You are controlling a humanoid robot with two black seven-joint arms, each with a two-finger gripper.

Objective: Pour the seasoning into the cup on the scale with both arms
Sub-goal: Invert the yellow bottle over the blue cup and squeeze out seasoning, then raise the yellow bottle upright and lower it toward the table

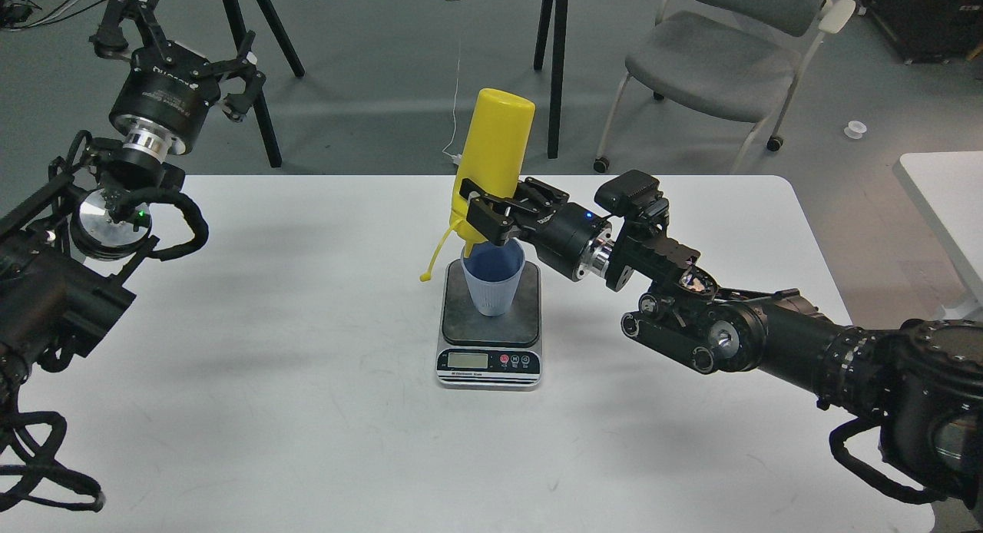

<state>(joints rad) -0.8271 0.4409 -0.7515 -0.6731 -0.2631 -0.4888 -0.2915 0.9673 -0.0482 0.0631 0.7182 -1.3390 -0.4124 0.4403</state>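
The yellow seasoning bottle (494, 145) is held upside down, nozzle down into the mouth of the light-blue cup (491, 278). Its cap strap hangs to the left of the cup. My right gripper (485, 213) is shut on the bottle's lower part, just above the cup's rim. The cup stands upright on the dark platform of the scale (490, 326), which sits mid-table with its LCD and red button facing me. My left gripper (178, 43) is raised at the far left, beyond the table's back edge, fingers spread and empty.
The white table (307, 410) carries only the scale. A grey office chair (714, 64) stands behind the table at the right. Black trestle legs (261, 72) stand behind at the left and centre. Another white table edge (944, 195) is at far right.
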